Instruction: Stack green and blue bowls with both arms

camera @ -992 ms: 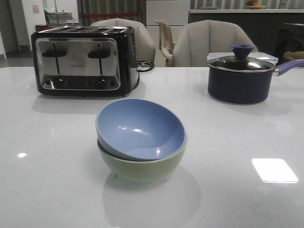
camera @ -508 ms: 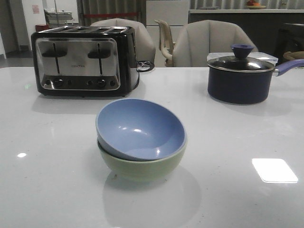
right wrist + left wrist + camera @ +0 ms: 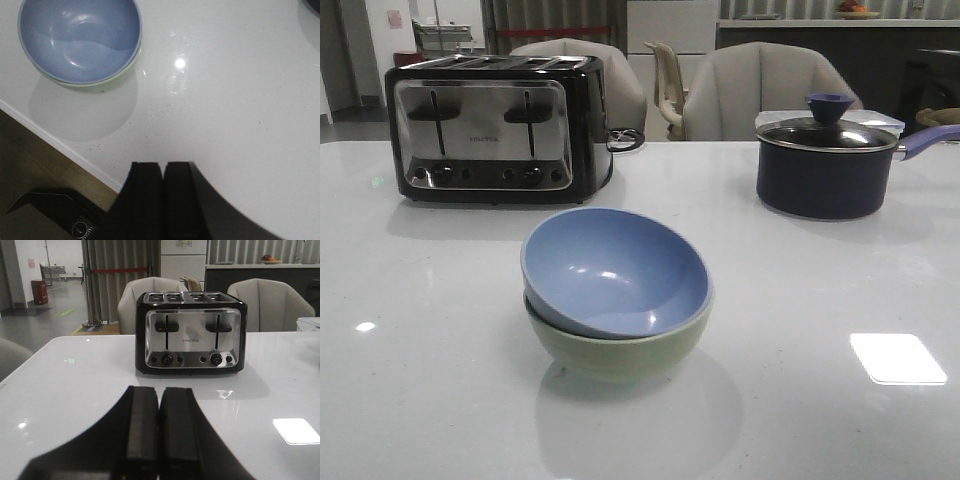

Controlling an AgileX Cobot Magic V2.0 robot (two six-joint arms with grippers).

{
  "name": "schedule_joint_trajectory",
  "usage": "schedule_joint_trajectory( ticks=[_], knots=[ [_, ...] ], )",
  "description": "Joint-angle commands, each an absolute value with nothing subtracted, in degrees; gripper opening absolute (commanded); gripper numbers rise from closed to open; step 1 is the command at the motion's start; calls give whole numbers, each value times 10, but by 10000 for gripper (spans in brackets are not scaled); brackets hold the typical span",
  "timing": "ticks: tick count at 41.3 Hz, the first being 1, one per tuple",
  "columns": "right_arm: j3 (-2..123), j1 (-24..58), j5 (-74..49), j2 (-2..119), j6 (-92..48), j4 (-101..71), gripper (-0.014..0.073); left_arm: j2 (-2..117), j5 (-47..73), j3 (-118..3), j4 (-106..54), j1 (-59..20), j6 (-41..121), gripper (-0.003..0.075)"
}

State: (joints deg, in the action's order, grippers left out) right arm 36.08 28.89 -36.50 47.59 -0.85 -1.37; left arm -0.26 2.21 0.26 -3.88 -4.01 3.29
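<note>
No object moved: blue bowl (image 3: pixel 615 270) hides green bowl's (image 3: pixel 620 350) inside; both grippers (image 3: pixel 159 412) (image 3: pixel 162 182) clenched empty.

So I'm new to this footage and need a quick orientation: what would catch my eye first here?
The blue bowl nested, tilted, in the green bowl at the table's middle front stands out first. Behind them to the left sits a black and chrome toaster, and at the back right a dark lidded saucepan. Both wrist views show fingers closed, holding nothing.
</note>
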Motion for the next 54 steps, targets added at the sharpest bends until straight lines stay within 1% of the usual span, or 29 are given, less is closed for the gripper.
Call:
schedule_joint_trajectory(
  ticks=[1, 43, 48, 54],
  knots=[
    [375, 289, -331, 473, -13, -7, 34, -15, -35, 15, -44, -45, 31, 102],
    [369, 289, -330, 467, -13, -7, 34, -14, -33, 15, -44, -45, 31, 102],
    [333, 257, -304, 414, -14, 0, 34, -14, -33, 15, -44, -45, 31, 102],
    [252, 168, -201, 308, -14, 0, 34, -14, -33, 15, -44, -45, 31, 102]
  ],
)
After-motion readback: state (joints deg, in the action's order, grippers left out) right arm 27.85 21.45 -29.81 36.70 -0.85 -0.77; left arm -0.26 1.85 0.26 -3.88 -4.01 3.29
